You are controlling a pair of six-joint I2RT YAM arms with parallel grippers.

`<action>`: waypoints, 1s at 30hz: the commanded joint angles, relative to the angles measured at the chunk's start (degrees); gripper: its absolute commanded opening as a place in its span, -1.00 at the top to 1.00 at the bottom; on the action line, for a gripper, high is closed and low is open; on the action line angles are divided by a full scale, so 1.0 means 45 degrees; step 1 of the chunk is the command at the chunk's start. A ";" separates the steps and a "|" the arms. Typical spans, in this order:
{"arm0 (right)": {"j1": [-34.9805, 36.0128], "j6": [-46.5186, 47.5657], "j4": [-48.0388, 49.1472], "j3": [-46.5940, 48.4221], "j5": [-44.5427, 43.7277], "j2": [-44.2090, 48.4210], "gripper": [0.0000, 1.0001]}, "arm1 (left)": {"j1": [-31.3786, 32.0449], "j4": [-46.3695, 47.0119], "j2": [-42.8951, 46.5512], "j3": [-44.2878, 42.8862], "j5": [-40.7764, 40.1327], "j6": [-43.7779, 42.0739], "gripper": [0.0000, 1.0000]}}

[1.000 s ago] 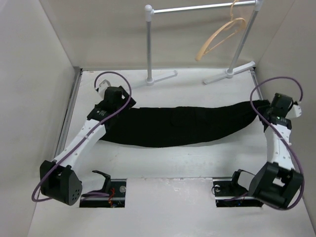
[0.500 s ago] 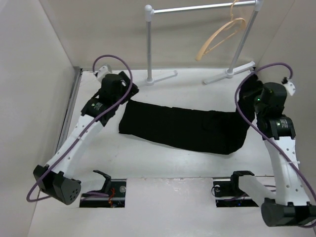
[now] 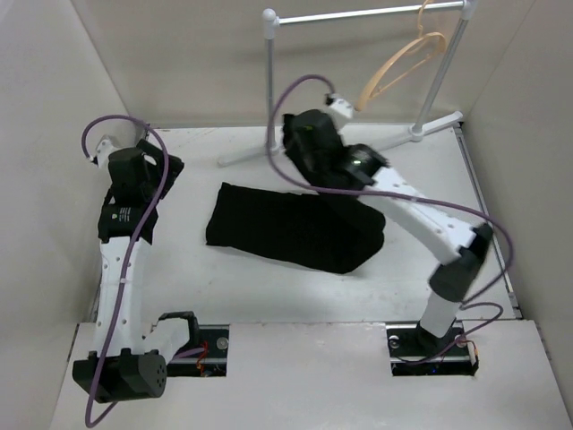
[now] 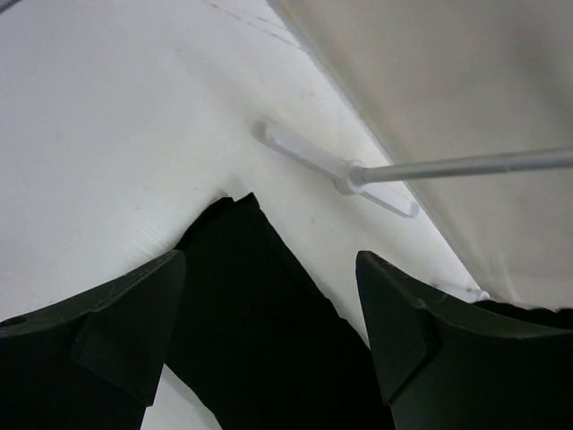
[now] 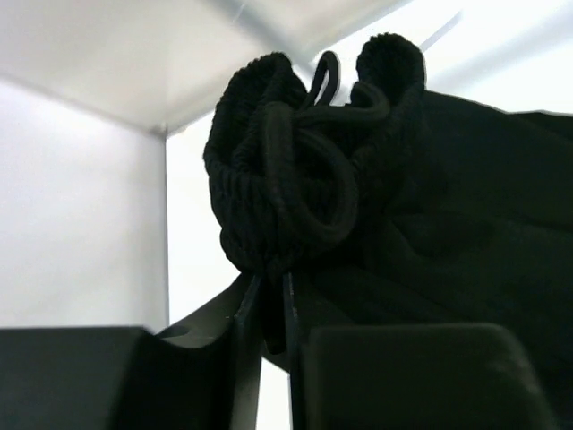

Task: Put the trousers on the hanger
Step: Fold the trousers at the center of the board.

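Lying folded over itself on the table (image 3: 197, 278) between the two arms, the trousers (image 3: 286, 233) are plain black, soft and limp. They look like light cloth that sags, bunches and slides wherever nothing bears it. By that, a pinch at one spot would lift only that spot and leave the legs trailing. The thick ribbed waistband (image 5: 246, 206) with its drawstring (image 5: 313, 170) looks the surest place to take hold. The right gripper (image 5: 269, 309) is clamped on exactly that bunched waistband, raised over the far edge of the heap. The left gripper (image 4: 269, 264), off to the left, has its jaws wide apart and empty, clear of the cloth. Farther back the hanger (image 3: 387, 64) hangs tilted from the rail (image 3: 358, 15), well apart from the trousers
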State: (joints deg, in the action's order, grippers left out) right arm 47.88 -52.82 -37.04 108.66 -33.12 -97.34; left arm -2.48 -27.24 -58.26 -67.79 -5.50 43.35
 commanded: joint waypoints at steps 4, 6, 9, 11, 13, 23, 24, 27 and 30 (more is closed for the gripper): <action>0.2199 -0.0528 -0.0634 0.4557 -0.0200 -0.5528 0.18 | -0.1196 0.0234 0.0563 0.1508 0.0714 -0.0083 -0.51; 0.2533 -0.0723 -0.1298 0.5420 0.1066 -0.6587 0.04 | -0.1392 0.0215 0.0700 0.1704 0.0636 -0.0083 -0.51; 0.3099 -0.0452 -0.1495 0.5482 0.1697 -0.6826 -0.12 | -0.1548 0.0234 0.0778 0.1822 0.0169 -0.0083 -0.51; 0.3139 -0.0042 -0.1400 0.4783 0.1638 -0.6186 -0.17 | -0.1490 0.0234 0.0604 0.1880 -0.0067 -0.0064 -0.51; 0.3023 0.0193 -0.1049 0.3323 0.1638 -0.4977 -0.24 | -0.1374 0.0350 0.0351 0.2016 -0.0165 -0.0064 -0.51; 0.0271 0.1093 0.1589 -0.6971 0.3725 0.2505 0.35 | 0.2491 0.1775 -0.2362 0.3697 -0.0849 -0.0044 -0.25; 0.0017 0.1093 0.1725 -0.7772 0.3999 0.2955 0.34 | 0.2746 0.1990 -0.2772 0.3639 -0.0849 -0.0006 -0.25; -0.0414 0.1151 0.2233 -0.9825 0.4334 0.4361 0.14 | 0.3119 0.2751 -0.3866 0.3424 -0.0868 -0.0005 -0.25; -0.0999 0.1151 0.2195 -1.1038 0.4430 0.5436 -0.20 | 0.3139 0.3047 -0.4823 0.3132 -0.0888 0.0014 -0.24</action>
State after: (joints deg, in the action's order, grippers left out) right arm 44.86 -48.51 -29.61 62.46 -16.27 -76.16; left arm 11.68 -17.63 -78.30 -51.48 -7.79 43.35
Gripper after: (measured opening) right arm 0.573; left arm 0.627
